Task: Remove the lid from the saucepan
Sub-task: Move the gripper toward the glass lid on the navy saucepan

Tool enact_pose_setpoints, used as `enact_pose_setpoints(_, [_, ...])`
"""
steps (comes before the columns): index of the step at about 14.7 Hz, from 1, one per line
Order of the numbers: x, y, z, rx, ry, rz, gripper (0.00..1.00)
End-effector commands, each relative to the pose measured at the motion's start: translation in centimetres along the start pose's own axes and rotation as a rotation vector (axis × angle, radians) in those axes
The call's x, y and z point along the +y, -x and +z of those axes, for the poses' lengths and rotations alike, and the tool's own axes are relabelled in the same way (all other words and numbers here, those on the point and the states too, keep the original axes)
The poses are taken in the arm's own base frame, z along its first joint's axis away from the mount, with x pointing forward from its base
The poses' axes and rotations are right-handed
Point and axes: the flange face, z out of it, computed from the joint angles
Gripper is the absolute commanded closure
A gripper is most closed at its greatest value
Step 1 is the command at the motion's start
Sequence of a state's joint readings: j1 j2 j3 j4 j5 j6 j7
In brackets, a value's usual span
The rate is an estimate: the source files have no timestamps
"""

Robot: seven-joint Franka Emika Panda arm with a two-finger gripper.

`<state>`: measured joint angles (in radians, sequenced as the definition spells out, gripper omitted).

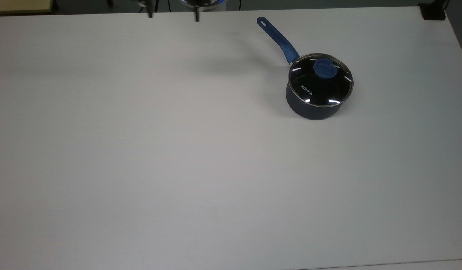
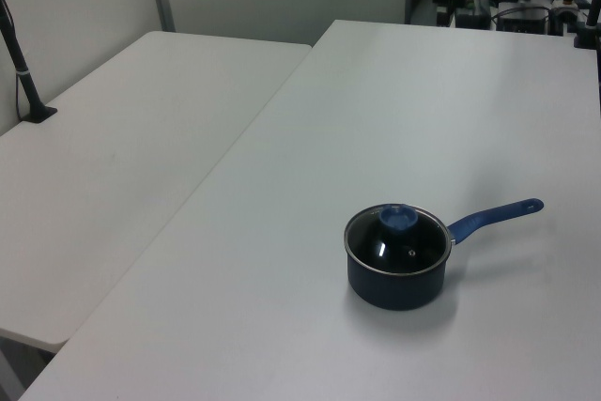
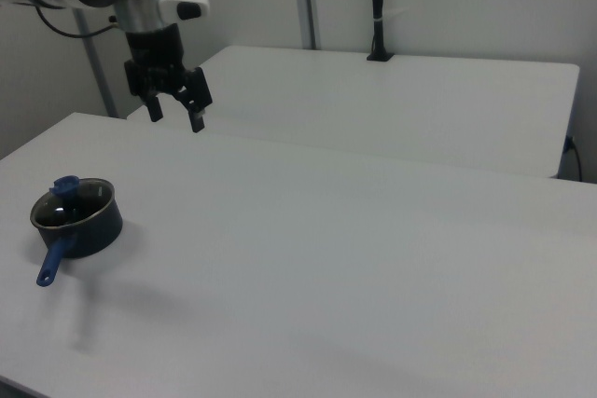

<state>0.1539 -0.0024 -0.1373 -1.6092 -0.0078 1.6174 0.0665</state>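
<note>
Sitting closed under its lid [image 1: 321, 80], whose blue knob [image 1: 324, 69] is at the centre, the saucepan [image 1: 313, 107] rests on the white table [image 1: 178, 150] near the top view's upper right, while the gripper [image 3: 175, 112] hangs well apart, fingers spread wide, holding nothing.

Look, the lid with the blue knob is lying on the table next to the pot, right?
Not quite. The lid with the blue knob is not on the table; it sits on top of the pot, closing it, as the top view shows. The tool hangs open, away from it.
</note>
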Motion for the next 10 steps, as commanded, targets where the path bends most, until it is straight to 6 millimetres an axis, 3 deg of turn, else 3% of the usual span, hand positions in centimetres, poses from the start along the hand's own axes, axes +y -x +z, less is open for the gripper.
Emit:
enact_pose_setpoints(1, [-5.9,-0.2,1.0,-0.007,-0.05,-0.105,0.0])
enact_pose_setpoints(4, [-11.6,-0.4,2.6,-0.006,-0.079,-0.189,0.0])
enact_pose_setpoints(6, [-17.7,0.0,4.7,-0.009,-0.077,-0.277,0.0])
enact_pose_setpoints(9, [-24.9,0.2,9.1,-0.002,-0.054,-0.385,0.0])
enact_pose_setpoints(10, [-26.4,0.3,9.9,0.011,-0.052,-0.405,0.0])
